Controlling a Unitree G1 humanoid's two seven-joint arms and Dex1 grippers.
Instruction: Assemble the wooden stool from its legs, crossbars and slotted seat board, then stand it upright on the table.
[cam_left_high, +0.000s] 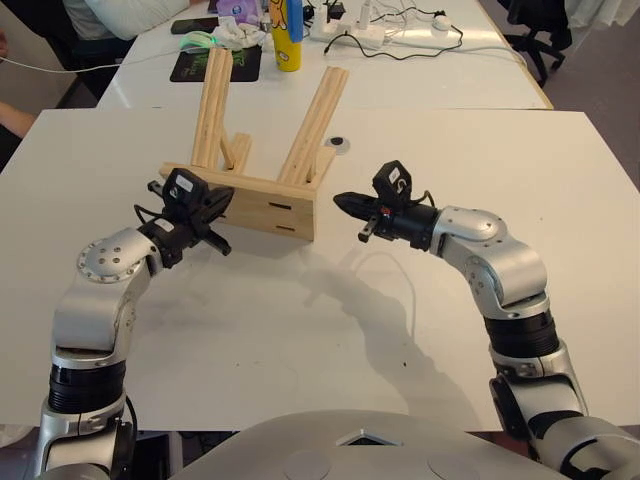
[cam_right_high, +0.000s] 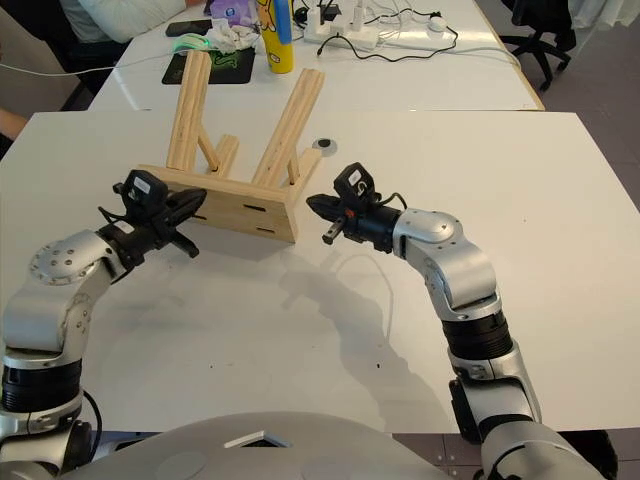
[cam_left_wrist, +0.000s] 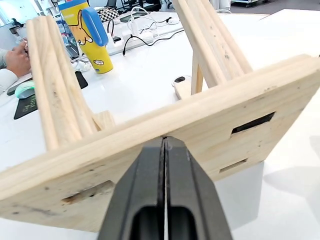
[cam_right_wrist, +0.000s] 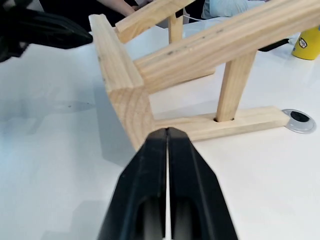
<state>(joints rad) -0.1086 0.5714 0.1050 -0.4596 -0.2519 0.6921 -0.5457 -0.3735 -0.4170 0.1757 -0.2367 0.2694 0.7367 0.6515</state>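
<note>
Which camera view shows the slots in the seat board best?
The left wrist view: the seat board faces the camera close up, its slots dark and distinct. Both eye views show them as small dark marks; the right wrist view sees the board end-on.

No legible text, labels or numbers anywhere, the print on the yellow cup (cam_left_wrist: 88, 40) too small.

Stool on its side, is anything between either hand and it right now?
Nothing visible. The left hand, its tip shut, sits right at the flat face of the seat board, and the right hand, also shut, points at the board's end corner with only bare table between them.
</note>
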